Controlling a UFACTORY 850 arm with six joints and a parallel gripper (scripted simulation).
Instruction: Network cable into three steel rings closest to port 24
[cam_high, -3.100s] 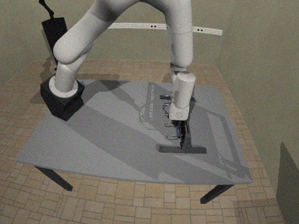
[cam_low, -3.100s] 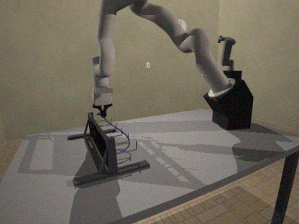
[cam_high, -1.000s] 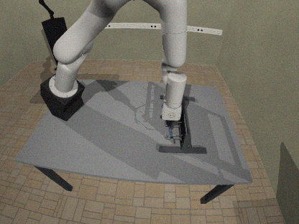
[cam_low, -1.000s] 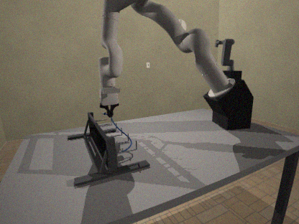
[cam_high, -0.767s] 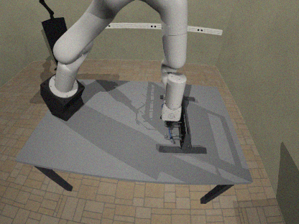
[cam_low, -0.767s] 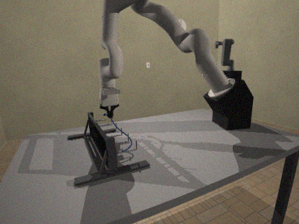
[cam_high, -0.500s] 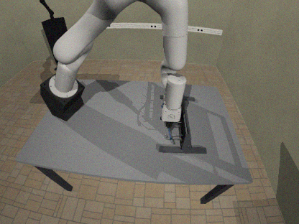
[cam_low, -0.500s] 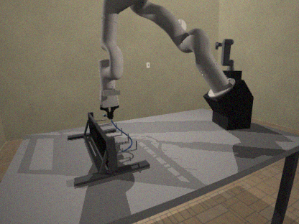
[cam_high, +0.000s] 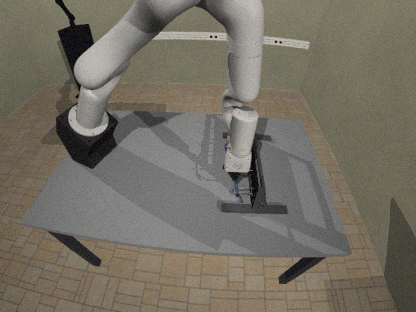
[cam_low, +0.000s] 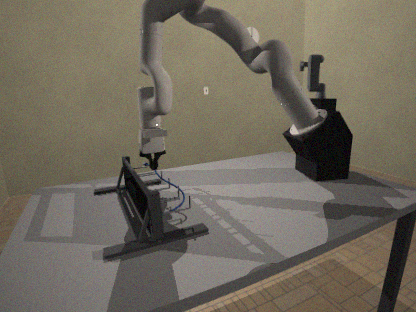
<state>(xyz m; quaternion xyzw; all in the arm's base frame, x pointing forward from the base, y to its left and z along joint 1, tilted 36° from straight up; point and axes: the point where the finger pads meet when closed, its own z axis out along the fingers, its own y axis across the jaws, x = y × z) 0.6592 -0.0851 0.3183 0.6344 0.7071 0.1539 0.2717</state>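
Observation:
A dark patch-panel rack [cam_low: 142, 205] stands on the grey table, also seen in the top view [cam_high: 257, 187]. Small steel rings [cam_low: 172, 200] jut from its front face. A thin blue network cable [cam_low: 172, 189] arcs from my gripper down along the front of the rack toward its near end; in the top view the cable [cam_high: 235, 190] shows just below the gripper. My gripper [cam_low: 151, 162] points straight down above the far part of the rack and is shut on the cable's upper end; in the top view my gripper [cam_high: 237, 176] hangs next to the rack. Whether the cable lies inside any ring I cannot tell.
The robot's black base block [cam_low: 320, 145] stands at the far corner of the table, seen at the left in the top view [cam_high: 86, 137]. The rack's flat feet [cam_high: 252, 207] spread across the table. The table edges fall to a tiled floor.

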